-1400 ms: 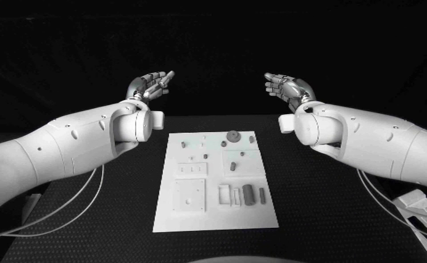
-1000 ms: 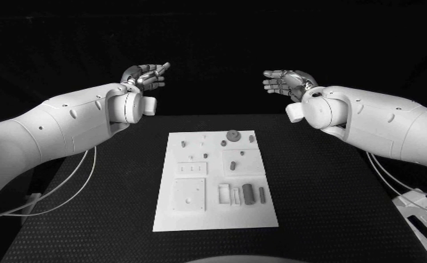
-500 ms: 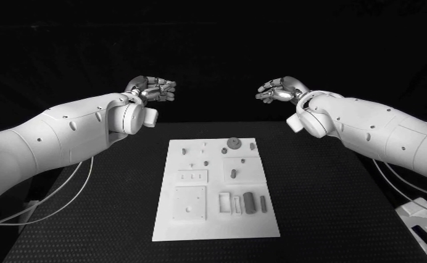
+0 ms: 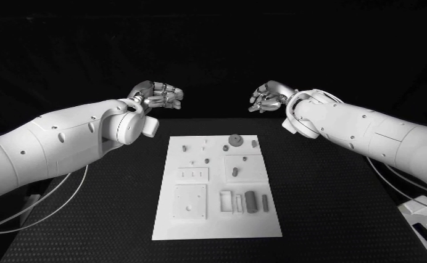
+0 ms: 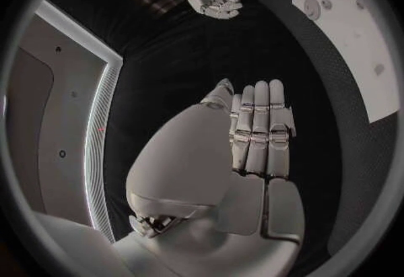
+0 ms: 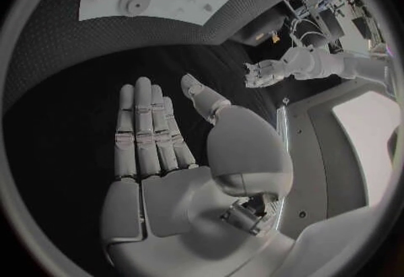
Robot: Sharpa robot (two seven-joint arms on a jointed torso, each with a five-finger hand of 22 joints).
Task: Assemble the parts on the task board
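Currently both arms are raised beyond the far end of the task board, neither touching it. Left hand: in head view fingers look curled in, but wrist view shows them straight and side by side, nothing in palm, so empty, fingers together and not clamped on anything. Right hand: same story, flat palm and fingers side by side in wrist view, holding nothing. Board lies flat at mid-table on the black table, long axis running away from the robot. Parts on it: round disc part near far end, w/ several small pegs scattered just beside it and toward board centre; two open rectangular frames and two dark cylinders lying side by side near the near-right corner. Square recessed plates on the left half of board; can't tell if they are loose or moulded in. Handling judgement: parts look like small rigid plastic or metal, light, hard, probably a bit slick against metal fingers; not fragile. Pegs too small for a full grasp, so pinch betw thumb and one fingertip at mid-length, axis kept upright for insertion. Disc: take by rim from opposite sides, not from top face. Board itself is light and may slide if pushed sideways; press straight down when seating. Task stage: approx start, nothing picked yet.
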